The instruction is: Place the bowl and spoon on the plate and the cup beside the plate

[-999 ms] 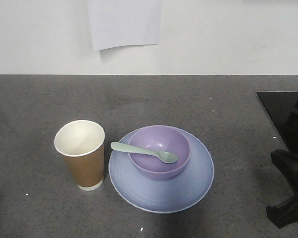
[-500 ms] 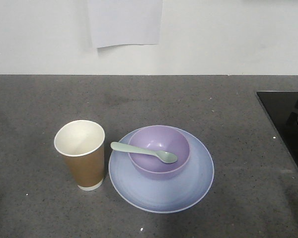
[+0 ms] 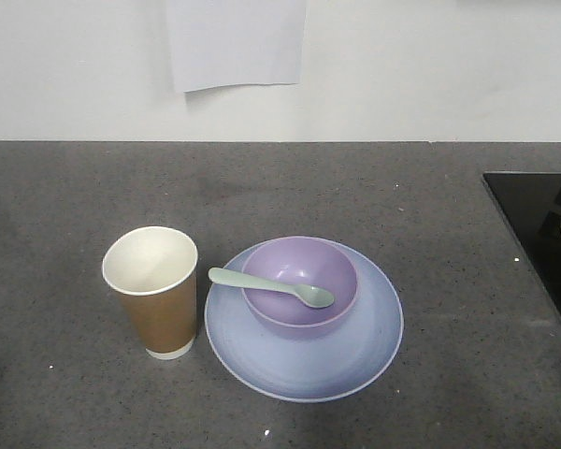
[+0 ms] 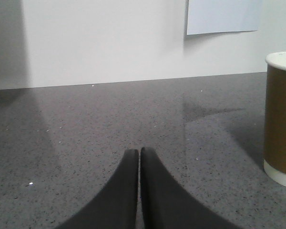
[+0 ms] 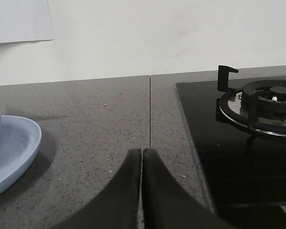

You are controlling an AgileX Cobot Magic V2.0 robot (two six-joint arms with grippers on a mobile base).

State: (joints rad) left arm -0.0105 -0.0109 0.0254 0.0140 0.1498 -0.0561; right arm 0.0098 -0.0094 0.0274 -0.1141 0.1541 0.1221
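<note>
Spoon (image 3: 273,286) in bowl (image 3: 300,285) on plate (image 3: 304,321), cup (image 3: 152,291) just beside

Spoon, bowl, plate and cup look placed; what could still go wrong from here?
The spoon only leans on the bowl rim, handle overhanging the plate, so a bump might tip it out. The cup is tall, looks empty and stands close to the plate edge; the left gripper, shut and held above the counter beside it, could knock it over if it swings that way.

One cup (image 3: 152,291), one bowl (image 3: 300,285), one spoon (image 3: 270,287), one plate (image 3: 304,355).
</note>
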